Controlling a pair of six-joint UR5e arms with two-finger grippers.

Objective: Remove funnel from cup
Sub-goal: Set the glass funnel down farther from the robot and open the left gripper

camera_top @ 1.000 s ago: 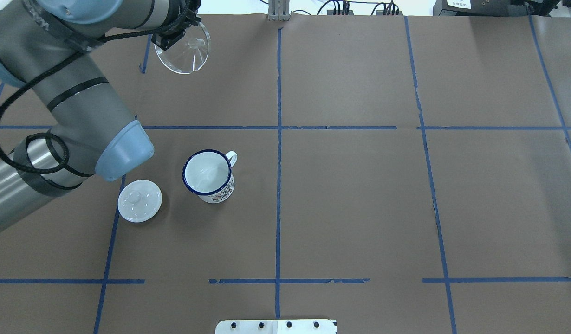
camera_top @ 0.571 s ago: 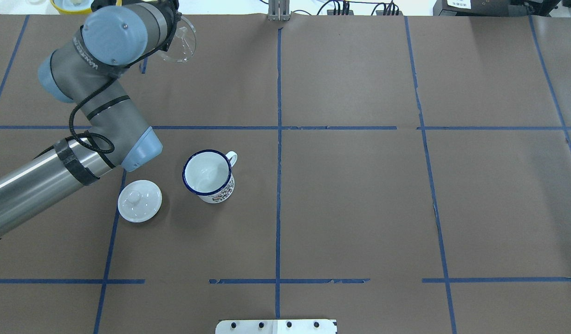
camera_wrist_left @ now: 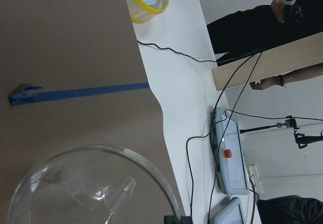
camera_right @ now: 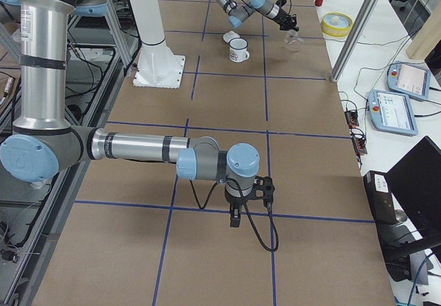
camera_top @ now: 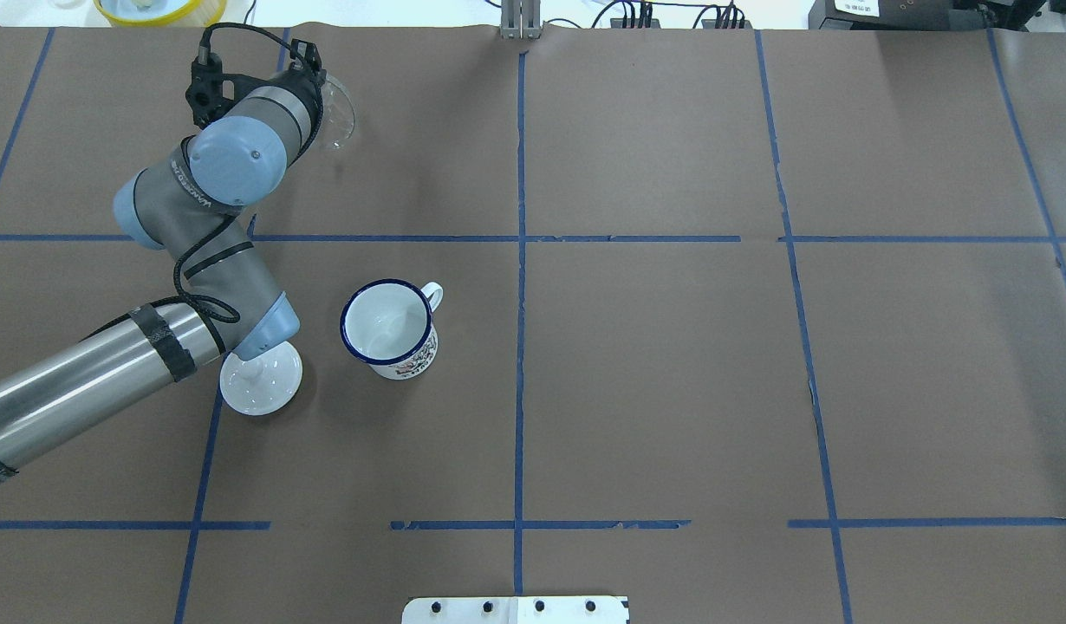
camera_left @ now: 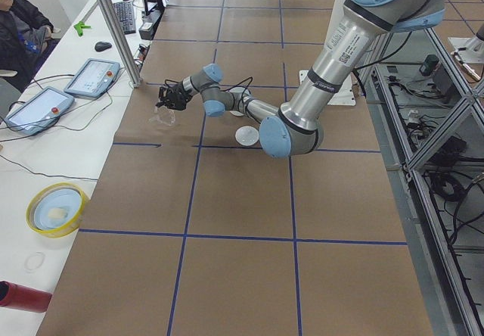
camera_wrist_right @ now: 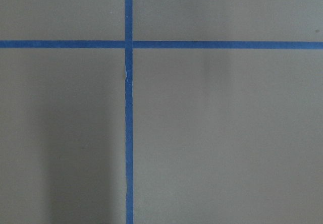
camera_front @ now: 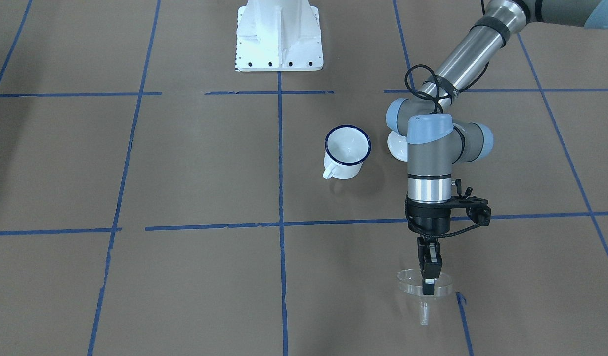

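Observation:
The clear funnel (camera_front: 424, 290) is out of the cup, far out on my left side, low over the brown paper. My left gripper (camera_front: 428, 283) is tilted well off straight down and is shut on its rim. The funnel's rim shows past my wrist in the overhead view (camera_top: 337, 111) and fills the bottom of the left wrist view (camera_wrist_left: 91, 193). The white cup (camera_top: 387, 326) with a dark blue rim stands upright and empty near the table's middle (camera_front: 347, 148). My right gripper (camera_right: 234, 218) shows only in the exterior right view, over the paper; I cannot tell whether it is open or shut.
A white knobbed lid (camera_top: 260, 383) lies left of the cup, partly under my left elbow. A yellow bowl (camera_top: 147, 9) sits on the white bench past the paper's far edge. Cables and teach pendants (camera_wrist_left: 229, 158) lie on that bench. The arms' white base plate (camera_front: 279, 34) is on the near side of the cup.
My left arm has swung left and down with the funnel, and the wrist now covers most of it in the overhead view. The cup and the lid have not moved.

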